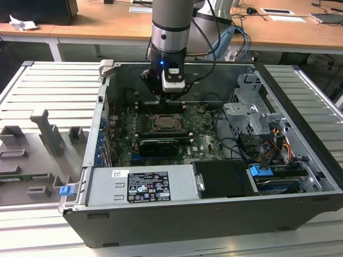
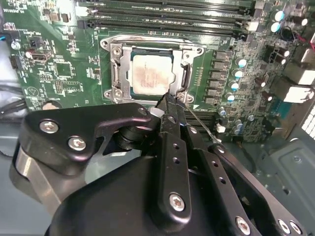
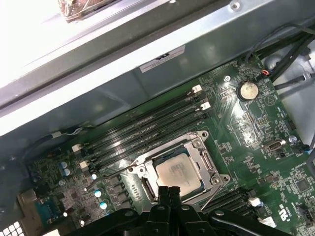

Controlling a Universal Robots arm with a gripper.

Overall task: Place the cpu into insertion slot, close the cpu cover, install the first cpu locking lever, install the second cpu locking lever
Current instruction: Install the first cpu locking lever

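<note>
The cpu (image 2: pixel 151 73) (image 3: pixel 178 172) lies flat in the insertion slot (image 1: pixel 165 124), pale metal face up. The cpu cover (image 2: pixel 117 69) (image 3: pixel 204 156), a silvery frame, lies down around it, and the chip shows through its window. My gripper (image 2: pixel 167 101) (image 3: pixel 170 189) (image 1: pixel 172 96) is shut with nothing visible between the fingers. Its tips are just over the socket's edge, at one corner of the cover. A thin wire locking lever (image 2: pixel 202 127) (image 3: pixel 212 195) sticks out beside the fingertips, unlatched. A second thin lever (image 3: pixel 108 175) runs along the opposite side of the socket.
The socket sits on a green motherboard (image 1: pixel 201 140) inside an open computer case (image 1: pixel 177 214). Long black memory slots (image 3: pixel 147 125) run beside the socket. A black card (image 1: pixel 158 145), drive cage (image 1: pixel 252 112) and cables (image 1: pixel 268 144) crowd the exterior view's right.
</note>
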